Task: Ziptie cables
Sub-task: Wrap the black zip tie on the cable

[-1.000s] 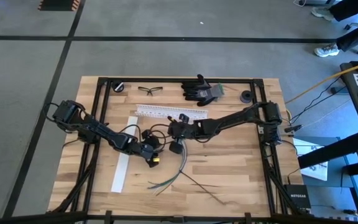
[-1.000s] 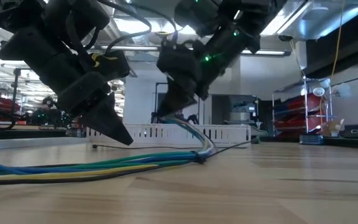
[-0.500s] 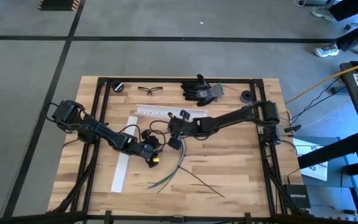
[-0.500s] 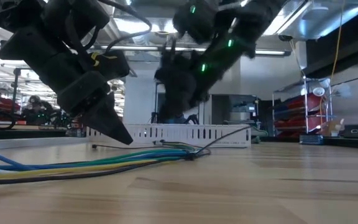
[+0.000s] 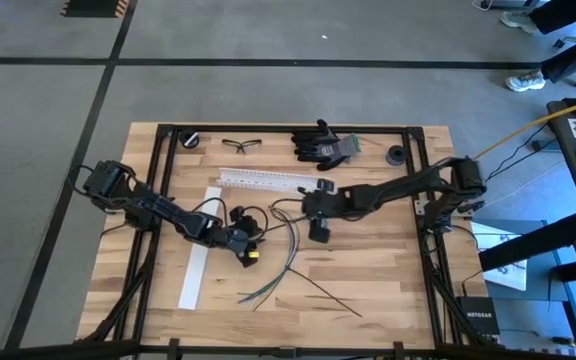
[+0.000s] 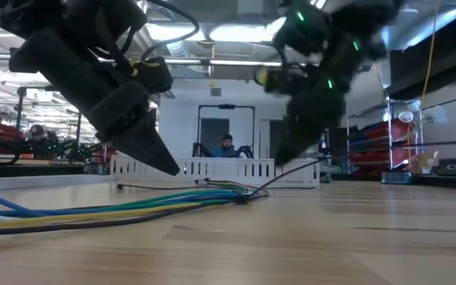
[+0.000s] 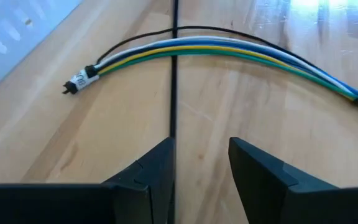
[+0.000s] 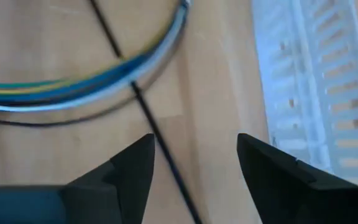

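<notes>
This is a workshop or robotics lab. A butcher-block wooden table (image 5: 388,270) in a black metal frame stands on a grey concrete floor (image 5: 48,120) marked with dark tape lines. Clear safety glasses (image 5: 242,145) and black work gloves (image 5: 320,143) lie on it. Beyond it are metal shelving racks (image 6: 390,146), fluorescent ceiling lights (image 6: 236,32) and a seated person (image 6: 227,146).

Left gripper (image 5: 249,254) low, jaws parted, right gripper (image 5: 318,232) raised, jaws apart
</notes>
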